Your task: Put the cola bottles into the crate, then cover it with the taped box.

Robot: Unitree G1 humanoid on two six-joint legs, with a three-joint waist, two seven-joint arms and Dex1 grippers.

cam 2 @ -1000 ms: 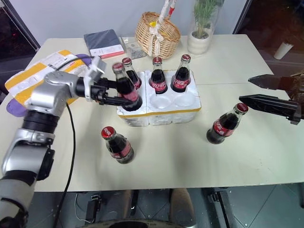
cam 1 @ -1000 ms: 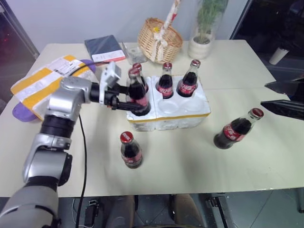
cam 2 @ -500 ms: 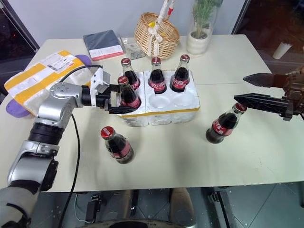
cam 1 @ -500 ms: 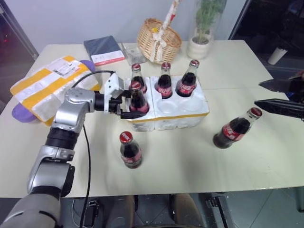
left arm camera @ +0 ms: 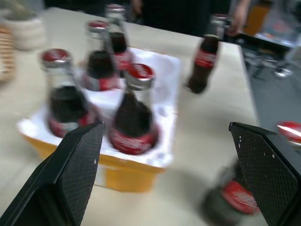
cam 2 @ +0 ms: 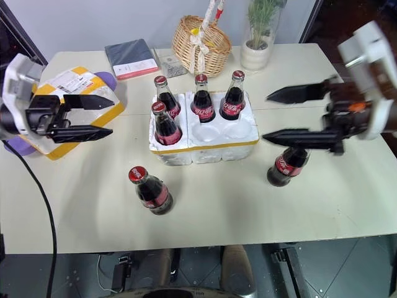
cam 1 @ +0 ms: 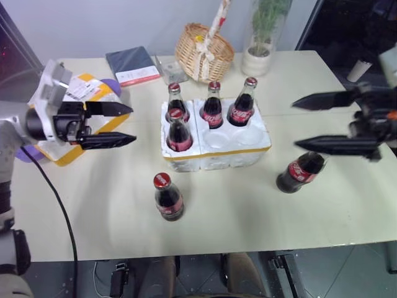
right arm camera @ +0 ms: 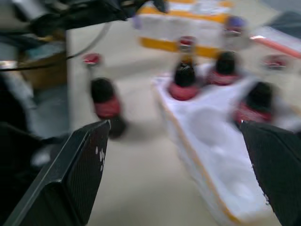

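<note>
With four dark glass cola bottles (cam 2: pixel 166 126) standing in the low white foam crate (cam 2: pixel 205 143), both the left gripper (cam 2: pixel 99 117) and right gripper (cam 2: pixel 279 114) hung spread and empty, so the left-hand loose bottle (cam 2: pixel 285 166) in front of the crate seemed next, the yellow-taped foam box (cam 2: pixel 68 105) waiting far left.

Four red-capped glass cola bottles (cam 2: pixel 200 99) stand upright in the low white foam crate (cam 2: pixel 205 148). Two more (cam 2: pixel 149 190) stand on the table outside it. The yellow-taped white foam box (cam 2: pixel 69 105) lies well apart.

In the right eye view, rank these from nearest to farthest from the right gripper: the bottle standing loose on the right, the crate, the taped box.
From the right gripper, whose fingers are open:
1. Loose cola bottle, just beneath its lower finger, on the table's right side.
2. Crate, mid-table, to the gripper's left.
3. Taped box, far left, behind the left gripper.
</note>
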